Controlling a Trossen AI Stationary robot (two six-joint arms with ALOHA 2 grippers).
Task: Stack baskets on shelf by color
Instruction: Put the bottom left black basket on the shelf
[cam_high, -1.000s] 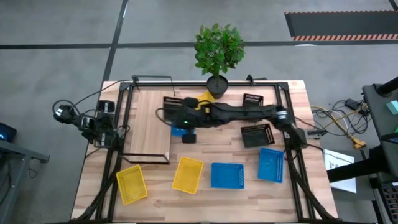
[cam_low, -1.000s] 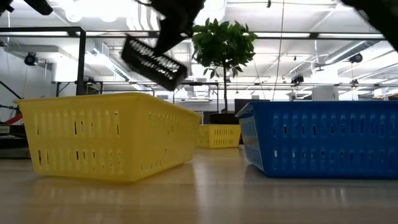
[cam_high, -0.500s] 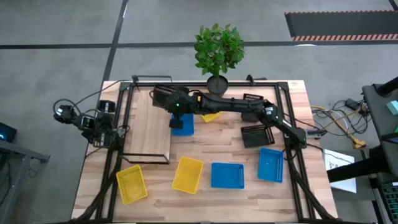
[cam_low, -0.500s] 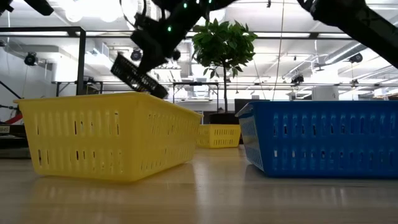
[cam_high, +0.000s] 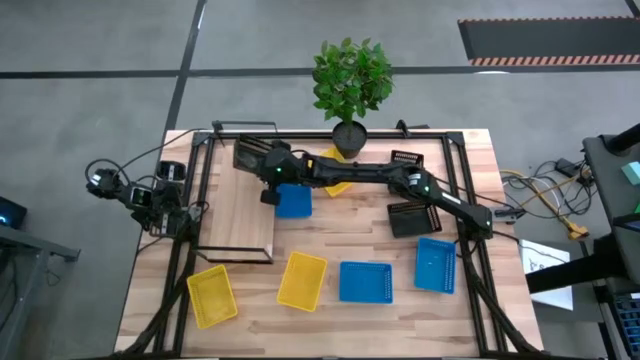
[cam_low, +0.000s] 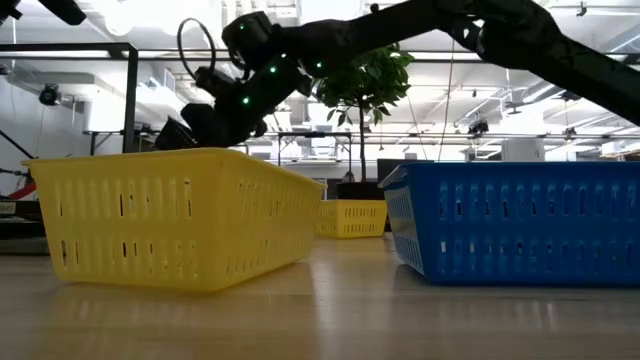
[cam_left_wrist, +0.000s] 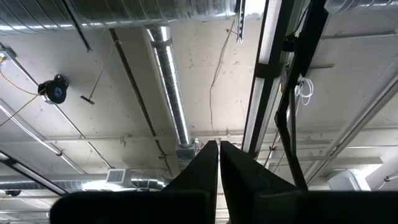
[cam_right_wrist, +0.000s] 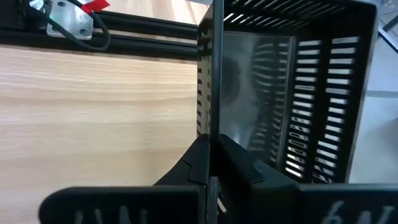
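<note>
My right gripper (cam_high: 264, 168) reaches across the table to the far end of the shelf (cam_high: 238, 212) and is shut on a black basket (cam_high: 247, 155), which also shows in the right wrist view (cam_right_wrist: 292, 93). In the low view this black basket (cam_low: 183, 136) is half hidden behind a yellow one. A blue basket (cam_high: 293, 201) lies just right of the shelf, and a yellow basket (cam_high: 337, 180) lies partly under the arm. Several more baskets stand on the tabletop. My left gripper (cam_left_wrist: 219, 168) is shut and parked at the table's left edge, pointing at the ceiling. My right gripper pinches one side wall of the black basket at its rim (cam_right_wrist: 211, 106), one finger inside and one outside. The fingers come slanting down from the table's right side. The basket hangs tilted over the shelf's far end; whether it touches the board, I cannot tell.
Two black baskets (cam_high: 405, 160) (cam_high: 413, 217) lie on the right, two blue ones (cam_high: 365, 282) (cam_high: 436, 265) and two yellow ones (cam_high: 302, 280) (cam_high: 211, 295) near the front edge. A potted plant (cam_high: 350, 80) stands at the far edge. Black frame rails (cam_high: 200, 190) border the shelf.
My right gripper has carried the black basket from beside the shelf toward the table's far left, over the shelf's far end, and lowered it. The basket has stayed tilted in the hold. The blue basket beside the shelf, covered a second ago, now shows.
</note>
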